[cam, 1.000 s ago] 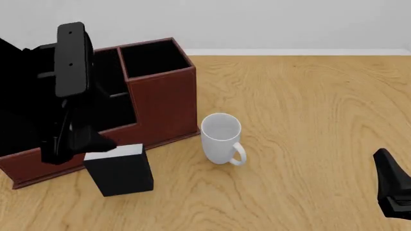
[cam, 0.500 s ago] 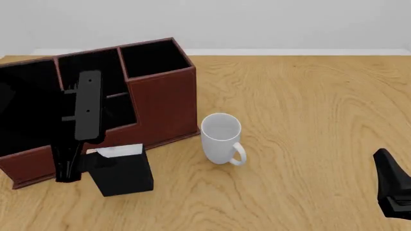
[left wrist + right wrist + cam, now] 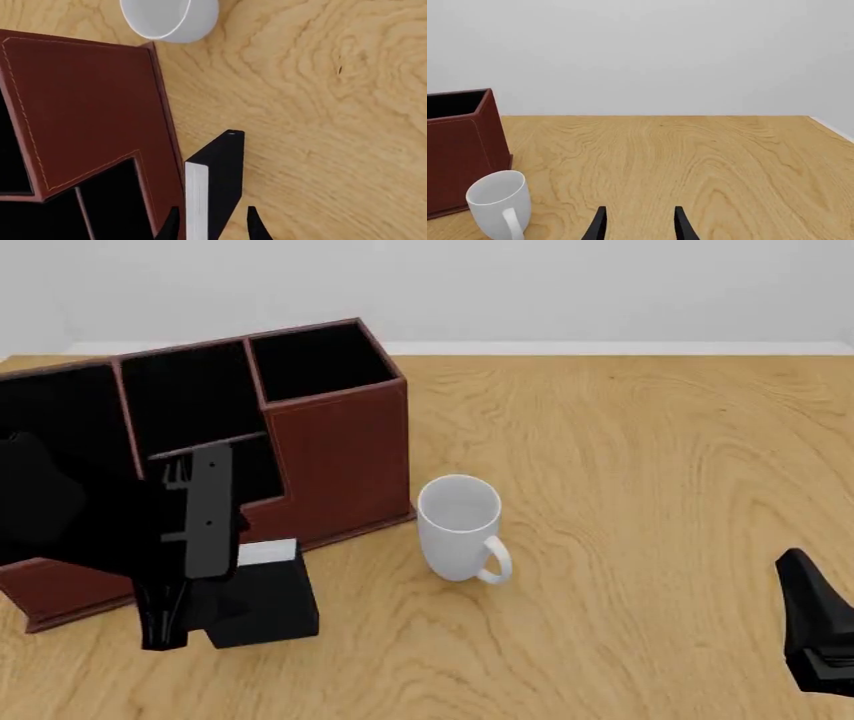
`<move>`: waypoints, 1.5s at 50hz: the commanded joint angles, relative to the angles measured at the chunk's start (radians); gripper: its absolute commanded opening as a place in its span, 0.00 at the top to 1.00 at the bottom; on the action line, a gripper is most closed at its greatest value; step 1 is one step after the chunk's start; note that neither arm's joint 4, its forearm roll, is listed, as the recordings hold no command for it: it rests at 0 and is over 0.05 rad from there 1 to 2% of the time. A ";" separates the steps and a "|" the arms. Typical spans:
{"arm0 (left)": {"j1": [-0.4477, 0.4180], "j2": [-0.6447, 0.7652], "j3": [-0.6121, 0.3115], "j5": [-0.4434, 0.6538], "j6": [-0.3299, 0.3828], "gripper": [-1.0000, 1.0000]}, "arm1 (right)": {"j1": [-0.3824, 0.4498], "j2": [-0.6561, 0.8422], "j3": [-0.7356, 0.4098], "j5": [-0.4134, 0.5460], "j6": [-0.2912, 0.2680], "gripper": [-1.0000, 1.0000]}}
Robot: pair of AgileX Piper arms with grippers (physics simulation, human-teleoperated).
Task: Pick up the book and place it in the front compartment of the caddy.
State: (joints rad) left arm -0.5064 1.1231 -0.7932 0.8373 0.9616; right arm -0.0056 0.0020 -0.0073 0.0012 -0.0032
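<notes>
The left gripper (image 3: 211,226) straddles the upright book (image 3: 215,182), one dark fingertip (image 3: 171,226) on each side — contact cannot be made out. The book stands just beside the caddy (image 3: 90,112), on the wooden desk (image 3: 320,110); a white mug (image 3: 170,17) sits past the caddy's corner.

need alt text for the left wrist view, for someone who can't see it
The left tool is open, with one fingertip on each side of the upright black book. The book stands on the wooden table beside the reddish-brown caddy; a white mug sits beyond.
</notes>
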 commanded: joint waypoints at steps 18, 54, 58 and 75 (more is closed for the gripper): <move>0.070 0.042 0.034 -0.076 0.057 0.00 | 0.000 0.000 0.000 0.000 0.000 0.00; 0.126 0.104 0.091 -0.155 0.066 0.00 | 0.000 0.000 0.000 0.000 0.000 0.00; 0.122 0.110 0.097 -0.157 0.057 0.00 | 0.000 0.000 0.000 0.000 0.000 0.00; 0.089 0.098 0.106 -0.155 0.053 1.00 | 0.000 0.000 0.000 0.000 0.000 0.00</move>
State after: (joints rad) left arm -0.4009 1.2193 -0.6943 0.6793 1.0082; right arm -0.0056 0.0021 -0.0073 0.0013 -0.0032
